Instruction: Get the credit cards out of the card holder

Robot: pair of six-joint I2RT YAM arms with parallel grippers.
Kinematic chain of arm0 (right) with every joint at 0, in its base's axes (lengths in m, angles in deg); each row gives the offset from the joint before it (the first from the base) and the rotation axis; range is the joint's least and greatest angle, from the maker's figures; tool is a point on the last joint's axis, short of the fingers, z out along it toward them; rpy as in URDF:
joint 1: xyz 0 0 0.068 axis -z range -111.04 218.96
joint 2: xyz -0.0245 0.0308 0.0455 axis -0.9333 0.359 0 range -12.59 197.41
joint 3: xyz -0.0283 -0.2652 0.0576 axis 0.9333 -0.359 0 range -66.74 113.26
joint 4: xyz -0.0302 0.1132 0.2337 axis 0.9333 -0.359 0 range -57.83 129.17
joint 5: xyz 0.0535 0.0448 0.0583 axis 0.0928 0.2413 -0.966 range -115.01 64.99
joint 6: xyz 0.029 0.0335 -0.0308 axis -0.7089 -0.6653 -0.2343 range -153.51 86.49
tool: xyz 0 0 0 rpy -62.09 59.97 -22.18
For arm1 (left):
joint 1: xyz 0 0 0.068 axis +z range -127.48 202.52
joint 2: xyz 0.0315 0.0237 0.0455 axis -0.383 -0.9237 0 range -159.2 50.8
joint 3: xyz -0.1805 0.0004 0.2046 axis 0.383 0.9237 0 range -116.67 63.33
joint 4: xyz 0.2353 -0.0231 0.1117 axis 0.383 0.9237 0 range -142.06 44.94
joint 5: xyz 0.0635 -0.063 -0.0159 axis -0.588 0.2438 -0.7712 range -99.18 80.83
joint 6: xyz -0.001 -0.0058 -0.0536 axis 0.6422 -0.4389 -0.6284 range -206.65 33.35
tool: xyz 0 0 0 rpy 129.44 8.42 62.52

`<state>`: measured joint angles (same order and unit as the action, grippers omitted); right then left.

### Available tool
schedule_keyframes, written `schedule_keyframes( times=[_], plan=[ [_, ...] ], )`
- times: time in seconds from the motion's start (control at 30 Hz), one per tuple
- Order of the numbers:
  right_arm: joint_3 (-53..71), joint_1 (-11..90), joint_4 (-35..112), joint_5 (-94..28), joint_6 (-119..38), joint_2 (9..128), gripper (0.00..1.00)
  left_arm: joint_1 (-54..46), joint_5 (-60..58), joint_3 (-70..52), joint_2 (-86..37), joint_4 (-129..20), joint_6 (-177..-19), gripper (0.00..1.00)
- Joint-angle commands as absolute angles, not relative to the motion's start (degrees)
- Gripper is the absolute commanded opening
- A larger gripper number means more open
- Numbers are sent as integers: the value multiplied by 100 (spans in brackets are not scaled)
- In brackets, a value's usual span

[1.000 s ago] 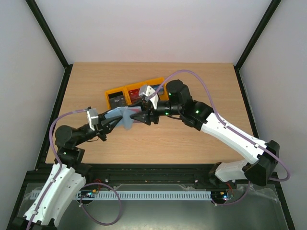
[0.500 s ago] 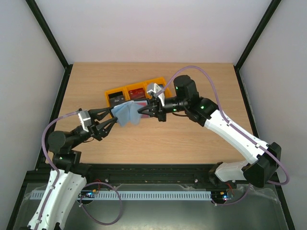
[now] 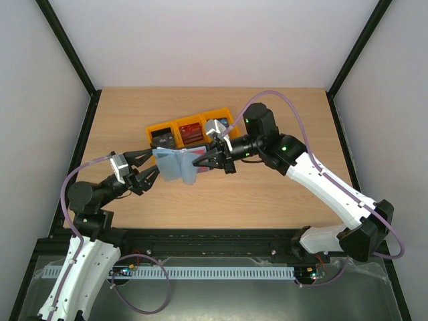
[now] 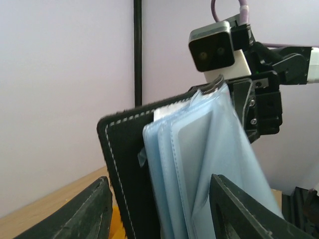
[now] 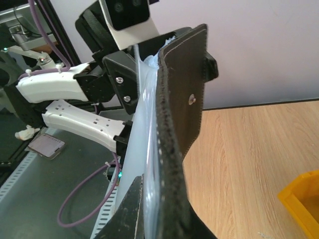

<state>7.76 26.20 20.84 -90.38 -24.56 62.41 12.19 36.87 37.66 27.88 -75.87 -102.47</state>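
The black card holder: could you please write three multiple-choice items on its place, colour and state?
1. The black stitched card holder is: A between left hand and right hand; B right of both; C left of both.
2. Its pockets: A red; B pale blue; C green.
3. Right hand: A wide open; B shut on the holder; C unseen.
Answers: A, top view shows it between them; B, pale blue sleeves in left wrist view; B, it pinches the cover.
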Motion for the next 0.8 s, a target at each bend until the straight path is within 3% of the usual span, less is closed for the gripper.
schedule_keyframes(
  times=[0.0,0.23,0.37,0.43,0.6,0.77],
  plan=[
    [1131,2599,1889,-9557,-2209,6210,2,1206,3600,3786,2773,-7562,-9957,55],
    [1277,2599,1092,-9262,-1540,6212,2,1251,3367,3596,2815,-7429,-9948,57],
    [1346,2598,913,-9303,-1487,6268,2,1303,3013,3598,2805,-7502,-10084,45],
    [1351,2605,938,-9302,-1571,6321,2,1244,3404,3689,2744,-7667,-10280,43],
    [1348,2599,1007,-9202,-1599,6324,2,479,3827,3657,2656,-7396,-10171,46],
    [1127,2598,1524,-9021,-1910,6179,2,340,3937,3647,2523,-7480,-10124,49]
  ],
)
